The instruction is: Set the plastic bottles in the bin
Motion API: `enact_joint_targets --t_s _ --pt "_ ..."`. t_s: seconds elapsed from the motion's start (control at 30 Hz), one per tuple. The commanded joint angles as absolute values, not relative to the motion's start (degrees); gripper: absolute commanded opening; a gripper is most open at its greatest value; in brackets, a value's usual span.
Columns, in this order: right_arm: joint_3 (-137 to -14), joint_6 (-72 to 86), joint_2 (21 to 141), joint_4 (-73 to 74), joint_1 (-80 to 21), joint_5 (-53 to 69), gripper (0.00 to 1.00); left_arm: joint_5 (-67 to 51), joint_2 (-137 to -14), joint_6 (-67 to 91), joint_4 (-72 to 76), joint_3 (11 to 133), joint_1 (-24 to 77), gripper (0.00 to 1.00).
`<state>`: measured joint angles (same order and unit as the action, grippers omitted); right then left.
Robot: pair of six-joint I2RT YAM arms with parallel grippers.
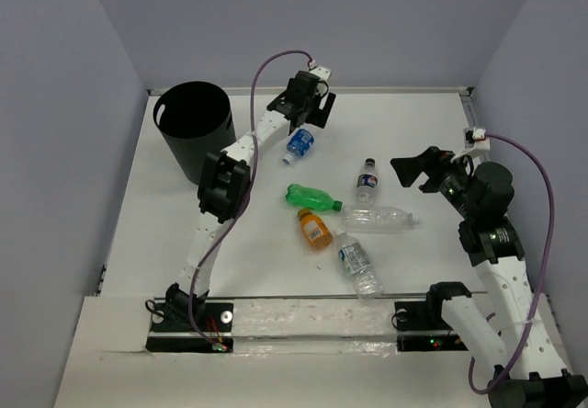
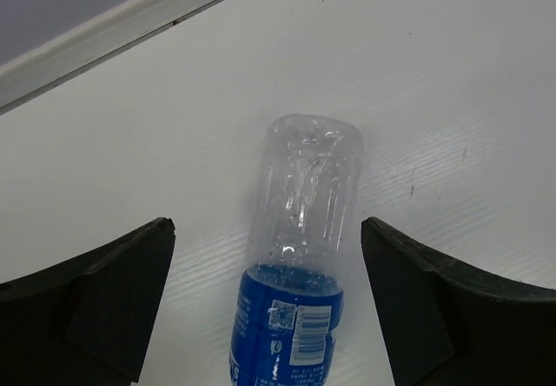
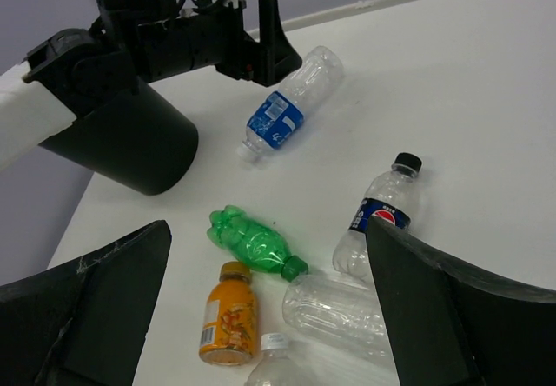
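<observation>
My left gripper (image 1: 314,107) is open and hovers over a clear bottle with a blue label (image 1: 299,143) that lies near the back. In the left wrist view this bottle (image 2: 300,256) lies between the open fingers, untouched. The black bin (image 1: 193,128) stands at the back left. A green bottle (image 1: 310,197), an orange bottle (image 1: 314,229), a dark-capped bottle (image 1: 367,180), a clear lying bottle (image 1: 378,217) and a white-capped bottle (image 1: 358,266) lie mid-table. My right gripper (image 1: 418,167) is open and empty, raised to their right.
A raised white rim (image 1: 469,96) runs along the table's back and right edges. In the right wrist view the bin (image 3: 130,143) sits behind the left arm (image 3: 174,38), with the green bottle (image 3: 252,242) and orange bottle (image 3: 228,316) below.
</observation>
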<state>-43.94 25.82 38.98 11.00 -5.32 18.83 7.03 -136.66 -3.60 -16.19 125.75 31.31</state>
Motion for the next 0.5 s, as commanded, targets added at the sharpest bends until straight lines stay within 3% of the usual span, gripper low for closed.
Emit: enact_joint_targets --t_s 0.0,0.33,0.43,0.47 --pt "-43.9 26.9 40.2 6.8 -5.6 22.4 0.99 1.7 -140.3 -5.6 -15.9 133.1 31.6 0.99" --pt "-44.1 26.9 41.9 6.7 -5.6 22.9 0.99 -1.3 -144.8 -3.4 -12.9 131.9 31.7 0.99" --pt "-43.8 27.2 42.3 6.1 -5.6 23.3 0.98 -0.7 -146.2 -3.3 -12.1 132.6 31.6 0.93" --pt "-43.6 27.2 42.4 5.7 -5.6 23.6 0.97 -0.8 -146.6 -3.2 -12.0 133.0 31.7 0.86"
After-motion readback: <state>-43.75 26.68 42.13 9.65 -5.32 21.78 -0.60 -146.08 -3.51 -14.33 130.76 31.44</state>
